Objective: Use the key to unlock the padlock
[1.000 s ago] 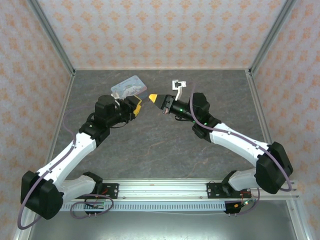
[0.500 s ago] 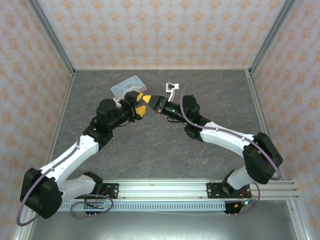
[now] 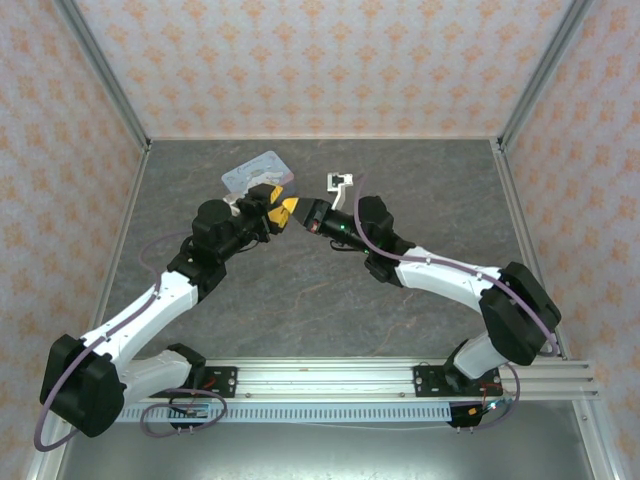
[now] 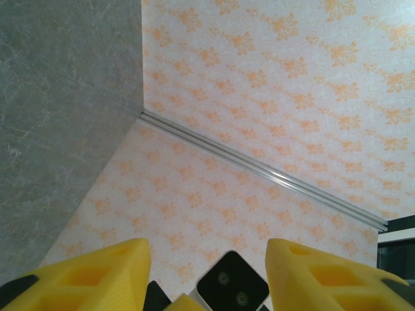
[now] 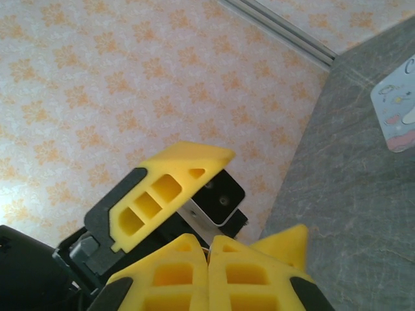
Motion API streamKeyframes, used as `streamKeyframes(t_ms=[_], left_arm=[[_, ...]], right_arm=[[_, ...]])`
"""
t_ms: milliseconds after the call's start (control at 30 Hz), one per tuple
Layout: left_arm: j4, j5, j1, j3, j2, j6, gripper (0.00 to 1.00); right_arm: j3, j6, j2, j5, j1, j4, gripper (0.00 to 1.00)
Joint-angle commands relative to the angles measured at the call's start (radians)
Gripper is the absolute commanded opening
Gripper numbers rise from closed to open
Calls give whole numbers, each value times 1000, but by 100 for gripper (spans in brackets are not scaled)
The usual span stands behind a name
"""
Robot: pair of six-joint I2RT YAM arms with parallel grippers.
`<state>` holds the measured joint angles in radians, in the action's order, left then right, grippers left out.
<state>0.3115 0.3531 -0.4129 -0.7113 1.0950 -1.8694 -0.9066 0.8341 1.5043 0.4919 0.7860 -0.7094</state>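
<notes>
Padlock position cannot be told: it is too small to resolve or is hidden where the fingertips meet, so its colour, shackle condition and keyhole side cannot be reported. The same applies to the key. Both arms reach from the near edge of the worktop (image 3: 330, 300) and meet tip to tip left of its centre, toward the far edge. The right gripper (image 5: 209, 251) has its fingers pressed together; whether they pinch anything cannot be told. The left gripper (image 4: 206, 253) has its fingers spread, with the right fingertips entering the gap between them. This arrangement suggests a transfer, or an alignment of one small part against another. Just beyond the left gripper, the tin (image 3: 258, 172) lies flat near the far edge; contact between them cannot be told.
</notes>
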Motion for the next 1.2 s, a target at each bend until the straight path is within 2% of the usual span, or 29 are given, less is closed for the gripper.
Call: streamKeyframes(t_ms=[0, 333, 633, 733, 833, 867, 1033, 1100, 1167], left_arm=[[35, -25, -9, 3, -8, -8, 46], [-5, -23, -9, -7, -11, 16, 27], [-44, -10, -10, -21, -8, 51, 2], [-88, -9, -10, -40, -10, 96, 0], [-193, -17, -10, -84, -20, 219, 0], [-243, -24, -9, -108, -25, 281, 0], [-427, -16, -9, -262, -22, 661, 0], [-494, 18, -9, -339, -3, 825, 0], [-569, 46, -10, -410, 19, 950, 0]], right_arm=[[15, -21, -36, -18, 9, 1, 0], [23, -34, -48, -37, 10, 22, 0], [18, -32, -43, -34, 10, 22, 0], [23, -34, -52, -39, 9, 20, 0], [37, -45, -78, -23, -6, 23, 9], [47, -47, -94, -14, -17, 27, 16], [101, -63, -182, 65, -92, 48, 37], [103, -89, -214, 127, -114, 68, 44], [99, -117, -236, 189, -128, 76, 46]])
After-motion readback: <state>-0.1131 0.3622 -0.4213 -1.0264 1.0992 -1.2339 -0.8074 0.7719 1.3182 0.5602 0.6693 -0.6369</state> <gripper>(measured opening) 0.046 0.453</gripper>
